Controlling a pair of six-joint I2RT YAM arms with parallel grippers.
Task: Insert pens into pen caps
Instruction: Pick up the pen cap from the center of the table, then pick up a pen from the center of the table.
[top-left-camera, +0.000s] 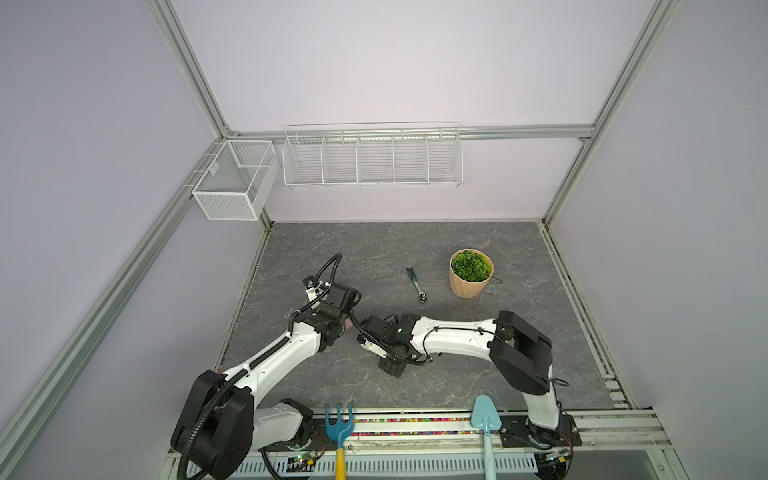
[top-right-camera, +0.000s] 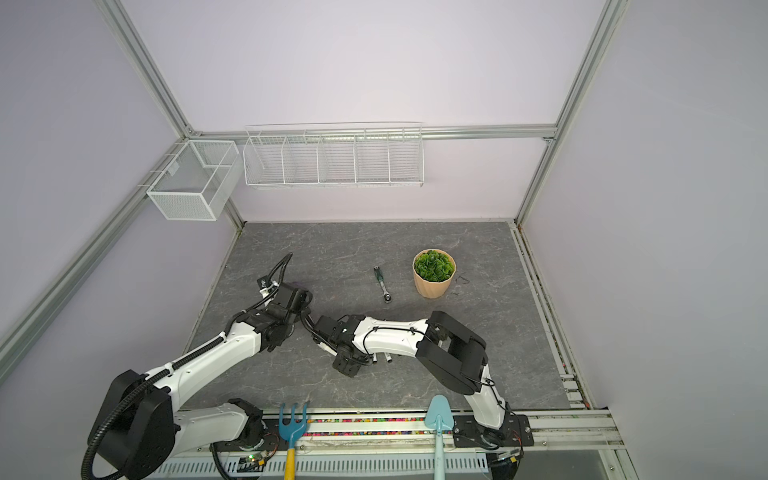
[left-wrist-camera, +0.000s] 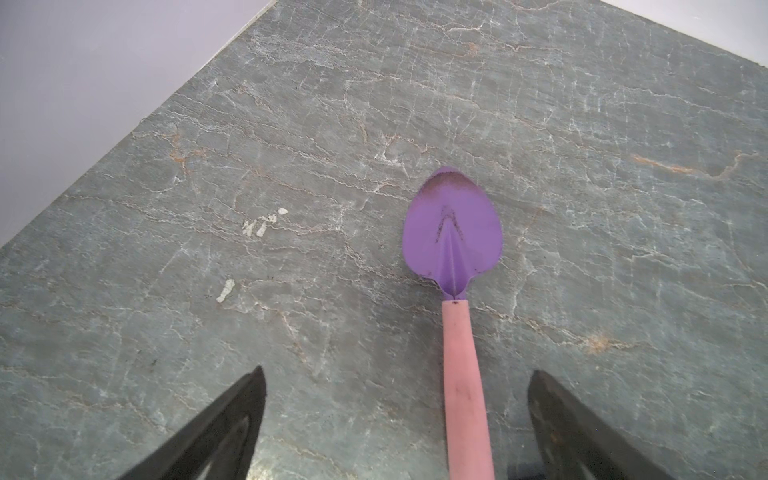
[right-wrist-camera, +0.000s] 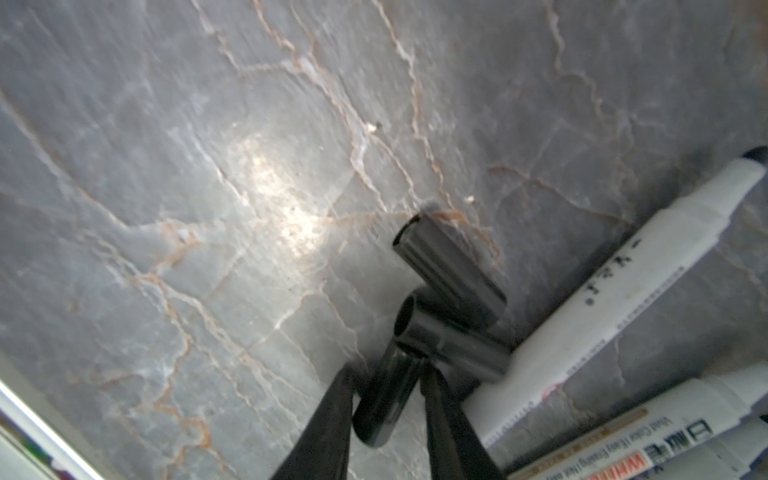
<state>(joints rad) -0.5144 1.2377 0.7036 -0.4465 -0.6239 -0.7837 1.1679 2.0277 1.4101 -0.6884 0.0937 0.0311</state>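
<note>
Glossy plastic pen cap (right-wrist-camera: 382, 407) likely light, stiff, slippery; your right gripper (right-wrist-camera: 386, 370) is still part open around it, left gripper (left-wrist-camera: 397, 370) wide open.

A beige plant pot (top-left-camera: 471, 276) stands on the grey table (top-left-camera: 415, 245), with a green-handled wrench (top-left-camera: 415, 284) near it. Well apart from the pot lie a purple trowel (left-wrist-camera: 453, 232), a blue rake (top-left-camera: 338, 424) and a pale-blue shovel (top-left-camera: 485, 417); a wire rack (top-left-camera: 372, 160) hangs behind it

Wrench (top-left-camera: 416, 284) lies left of potted plant (top-left-camera: 471, 273); rake (top-left-camera: 339, 424) and shovel (top-left-camera: 485, 419) sit at front edge. 2 pen caps (right-wrist-camera: 451, 266) lie just beside the pens (right-wrist-camera: 623, 299), 1 pen cap (right-wrist-camera: 380, 411) between right gripper (right-wrist-camera: 386, 374) fingers.
</note>
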